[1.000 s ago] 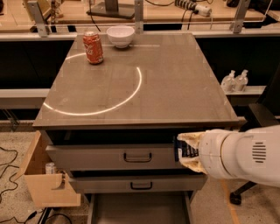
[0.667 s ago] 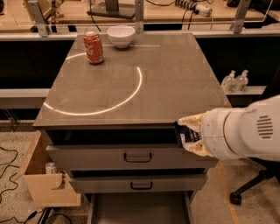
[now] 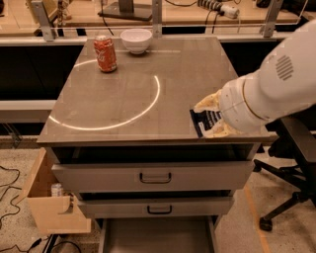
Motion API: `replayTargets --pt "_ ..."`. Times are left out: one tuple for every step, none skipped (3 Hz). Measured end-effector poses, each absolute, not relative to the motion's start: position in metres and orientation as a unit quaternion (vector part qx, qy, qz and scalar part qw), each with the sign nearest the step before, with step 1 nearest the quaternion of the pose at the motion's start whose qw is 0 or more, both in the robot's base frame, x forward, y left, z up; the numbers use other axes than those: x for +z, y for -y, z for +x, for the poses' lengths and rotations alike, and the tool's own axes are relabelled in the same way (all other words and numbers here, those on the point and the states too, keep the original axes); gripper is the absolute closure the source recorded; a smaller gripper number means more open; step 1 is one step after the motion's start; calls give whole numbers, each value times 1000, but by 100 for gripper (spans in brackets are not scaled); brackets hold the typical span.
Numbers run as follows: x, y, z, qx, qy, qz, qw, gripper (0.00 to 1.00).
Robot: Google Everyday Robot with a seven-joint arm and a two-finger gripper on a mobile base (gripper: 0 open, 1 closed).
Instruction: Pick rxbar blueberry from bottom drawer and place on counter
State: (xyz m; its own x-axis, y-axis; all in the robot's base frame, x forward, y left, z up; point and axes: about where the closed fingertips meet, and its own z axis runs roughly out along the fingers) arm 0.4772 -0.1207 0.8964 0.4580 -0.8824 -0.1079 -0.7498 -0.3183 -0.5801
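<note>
One claw (image 3: 211, 117) clamps the rxbar blueberry (image 3: 200, 119) over the counter (image 3: 128, 99); bottom drawer (image 3: 158, 238) gapes open.

A red soda can (image 3: 105, 53) stands upright near the back left corner of the surface (image 3: 187, 69). To its right, at the back edge, is a white bowl (image 3: 136, 40); the two do not touch. Under the top, the upper drawer (image 3: 197, 175) and the middle drawer (image 3: 197, 206) each have a dark handle in the middle. On the left side is a tan cardboard box (image 3: 52, 212) with a small can (image 3: 58, 189) inside. A black office chair (image 3: 296, 141) stands on the speckled floor (image 3: 15, 148) at the right. Behind is a wooden workbench (image 3: 84, 15) with metal posts (image 3: 157, 17). The tool (image 3: 205, 118) is at the front right edge of the surface, closed on the rxbar blueberry (image 3: 200, 124).
</note>
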Motion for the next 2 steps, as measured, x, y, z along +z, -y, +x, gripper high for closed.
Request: replayTargets --pt "902 121 522 -82 -504 -813 279 100" --pt "912 120 568 -66 -502 -819 270 100"
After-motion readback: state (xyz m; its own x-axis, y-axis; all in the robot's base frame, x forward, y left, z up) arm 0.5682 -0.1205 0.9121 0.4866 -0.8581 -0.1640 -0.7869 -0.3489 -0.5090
